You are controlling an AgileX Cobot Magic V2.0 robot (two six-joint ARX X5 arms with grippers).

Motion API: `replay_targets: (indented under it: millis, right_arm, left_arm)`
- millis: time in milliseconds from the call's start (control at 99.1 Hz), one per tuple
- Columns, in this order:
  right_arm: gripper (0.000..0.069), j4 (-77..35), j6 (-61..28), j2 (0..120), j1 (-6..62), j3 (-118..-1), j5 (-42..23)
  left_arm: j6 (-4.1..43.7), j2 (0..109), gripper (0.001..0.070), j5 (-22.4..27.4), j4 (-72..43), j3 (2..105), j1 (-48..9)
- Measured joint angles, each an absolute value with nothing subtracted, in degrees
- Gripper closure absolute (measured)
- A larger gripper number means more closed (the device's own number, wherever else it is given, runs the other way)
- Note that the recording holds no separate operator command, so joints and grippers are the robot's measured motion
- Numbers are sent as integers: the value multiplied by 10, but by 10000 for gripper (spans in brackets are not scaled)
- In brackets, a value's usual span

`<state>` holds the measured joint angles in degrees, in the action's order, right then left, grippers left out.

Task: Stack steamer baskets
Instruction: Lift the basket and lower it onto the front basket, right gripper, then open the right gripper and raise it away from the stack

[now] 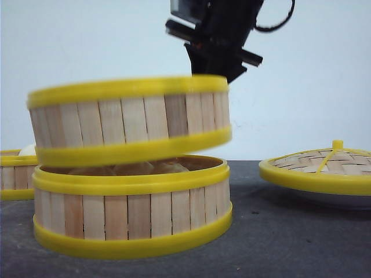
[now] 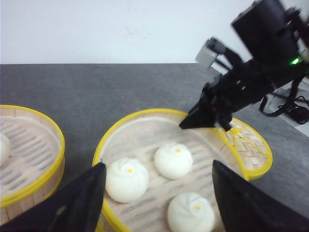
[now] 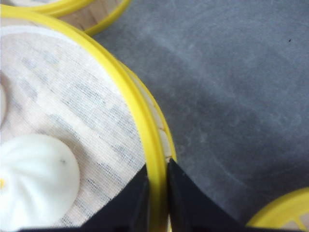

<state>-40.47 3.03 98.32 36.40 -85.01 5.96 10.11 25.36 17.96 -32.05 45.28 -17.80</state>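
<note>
One steamer basket [image 1: 130, 119] hangs tilted just above a second steamer basket [image 1: 133, 211] that stands on the dark table. My right gripper [image 3: 157, 171] is shut on the far rim [image 3: 130, 96] of the raised basket, one finger inside and one outside. In the front view its arm [image 1: 223, 40] comes down behind that basket. The raised basket [image 2: 104, 145] has a cloth lining and holds three white buns [image 2: 174, 160]. My left gripper [image 2: 158, 166] is open above its near side, touching nothing. A third steamer basket [image 1: 14, 174] stands at the far left.
A domed woven lid [image 1: 324, 165] with a yellow rim rests on a white plate at the right. In the left wrist view the lid [image 2: 248, 145] lies just behind the raised basket, and the third basket [image 2: 29, 159] sits close on its other side.
</note>
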Motion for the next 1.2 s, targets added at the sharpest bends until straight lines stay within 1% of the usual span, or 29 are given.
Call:
replay_targets:
  millis: [232,545,595,676,706,777,847,958,1039,1099,1200]
  right_arm:
    - [662,-363,37,983,364,-796,60]
    - [659,-353,39,983,364,-791,58]
    - [619,-352,40,983,364,-791,58]
    - [482,-345,44,983,364,-791,58]
    - [441,-344,45,983,364,-791,58]
    - [390,-333,47,983,364,-791,58]
    - [374,-321,48,983,364,-791,58]
    - [368,-315,48,965,363,-791,58]
    - [368,-304,48,927,363,-791,52]
    - [368,-302,47,888,363,-791,40]
    - [368,-298,42,817,363,-791,16]
  left_arm:
    - [101,254,287,180,-321,453,-178]
    - [101,254,287,179,-321,453,-178]
    - [101,254,287,180,-321,453,-178]
    - [101,254,287,180,-321,453,-178]
    - [101,254,287,179,-321,453,-178]
    - [101,254,287,179,-321,453,-178]
    - [101,254,287,179,-321,453,-178]
    - [101,254,290,179,-322,453,-178]
    - [101,254,321,177,-322,453,-178]
    - [101,254,349,165,-325,453,-178]
    - [101,254,363,134,-327,453,-178]
